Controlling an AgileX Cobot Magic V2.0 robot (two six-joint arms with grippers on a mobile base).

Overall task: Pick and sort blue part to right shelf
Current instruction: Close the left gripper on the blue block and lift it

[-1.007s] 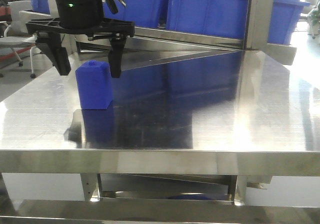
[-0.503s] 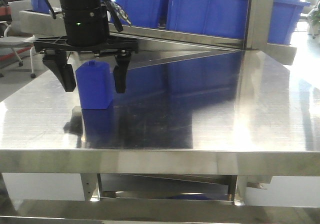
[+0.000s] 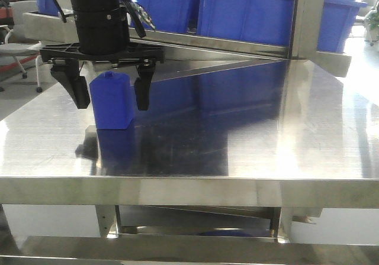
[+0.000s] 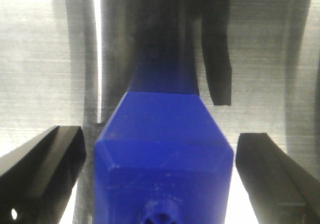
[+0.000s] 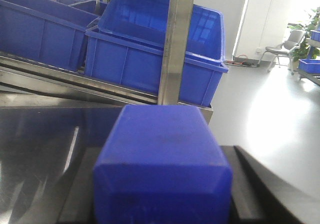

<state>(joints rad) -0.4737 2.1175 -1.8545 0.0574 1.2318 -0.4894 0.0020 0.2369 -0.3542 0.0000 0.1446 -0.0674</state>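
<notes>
At the left of the steel table (image 3: 254, 141), the left gripper (image 3: 112, 103) hangs spread wide around the upright blue part (image 3: 113, 111). Its fingers (image 4: 45, 164) flank the part with small gaps. Blue bins (image 3: 249, 10) sit on the shelf behind. In the right wrist view, a blue block (image 5: 162, 159) fills the lower middle of the frame, and the right gripper (image 5: 162, 204) clamps it.

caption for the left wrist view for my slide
Left gripper open astride the blue part on the steel table, a narrow gap showing on each side.

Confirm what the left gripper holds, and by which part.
Nothing yet: left gripper open, jaws flanking the blue plastic block, gaps visible on both sides.
</notes>
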